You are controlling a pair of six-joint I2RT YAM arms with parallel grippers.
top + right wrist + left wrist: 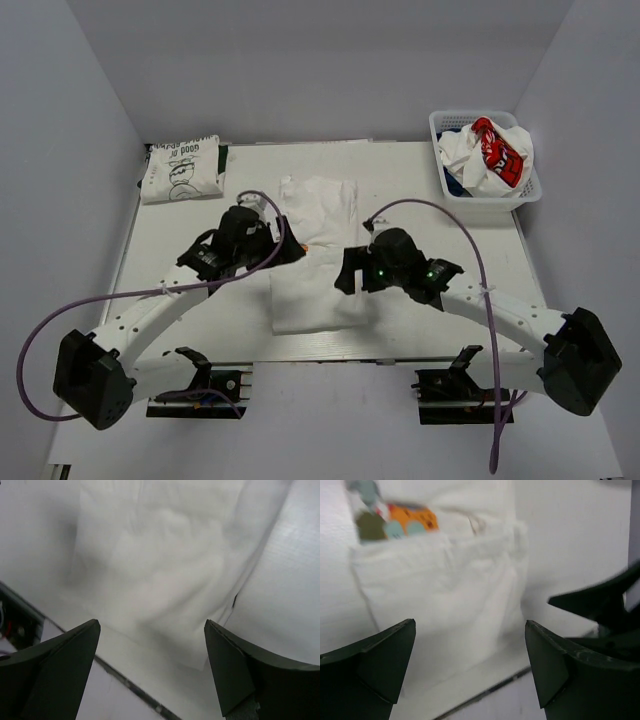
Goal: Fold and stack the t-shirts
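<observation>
- Overhead, the left end effector [292, 251] and the right end effector [347, 275] hover low over the middle of the worktop [450, 230], tips turned toward each other and near one another.
- A white t-shirt [315, 205] lies flat on the worktop directly under and between both end effectors, reaching beyond them toward the far side.
- Well beyond the left end effector, off to its left, a folded t-shirt [182, 168] with a black line drawing sits at the far corner.
- Well beyond the right end effector, off to its right, a white lattice basket [441, 125] holds crumpled t-shirts [470, 155], one showing a red patch.
- From the left wrist, the left end effector [470, 625] stands wide with nothing between its fingers [385, 655]; the white t-shirt [445, 595] lies just ahead of and below it, a layer folded over so that a colourful print [395, 522] peeks out at the far edge.
- A dark part of the other arm [600, 605] shows to the right of those fingers.
- From the right wrist, the right end effector [152, 625] also stands wide and holds nothing; rumpled white t-shirt cloth [165, 555] fills the space ahead of it, with bare worktop [295, 580] to its right.
</observation>
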